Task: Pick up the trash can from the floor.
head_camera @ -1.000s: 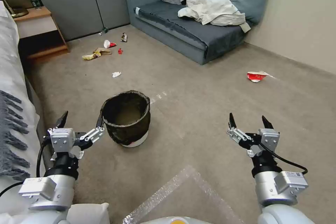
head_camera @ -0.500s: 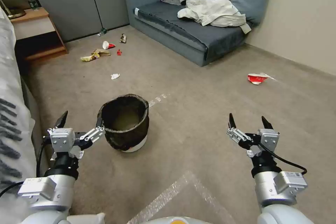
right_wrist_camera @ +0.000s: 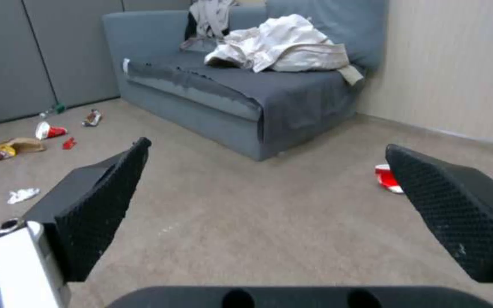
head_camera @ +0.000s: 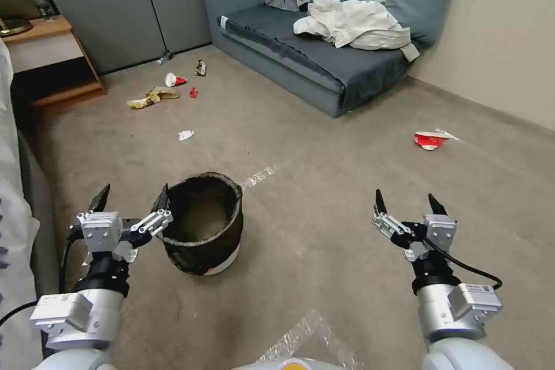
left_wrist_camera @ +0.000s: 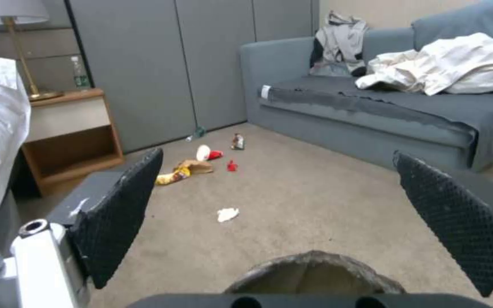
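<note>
The trash can (head_camera: 201,230), a small round white bin with a crinkled black bag folded over its rim, stands upright on the beige carpet floor (head_camera: 324,185) at lower left of the head view. Its rim also peeks in at the edge of the left wrist view (left_wrist_camera: 315,278). My left gripper (head_camera: 133,199) is open and held above the floor just left of the can, its inner finger close to the rim. My right gripper (head_camera: 406,205) is open too, well to the right of the can, with nothing between its fingers (right_wrist_camera: 98,209).
A blue-grey sofa (head_camera: 324,63) with heaped clothes stands at the back. Litter (head_camera: 167,87) lies on the carpet near grey cabinet doors, and a crushed red cup (head_camera: 432,139) lies at right. A wooden nightstand (head_camera: 46,63) and a white bed (head_camera: 11,243) are at left.
The whole view has shifted: the can and floor slid down and left in the picture as the camera moved. Both grippers hold the same open pose.
</note>
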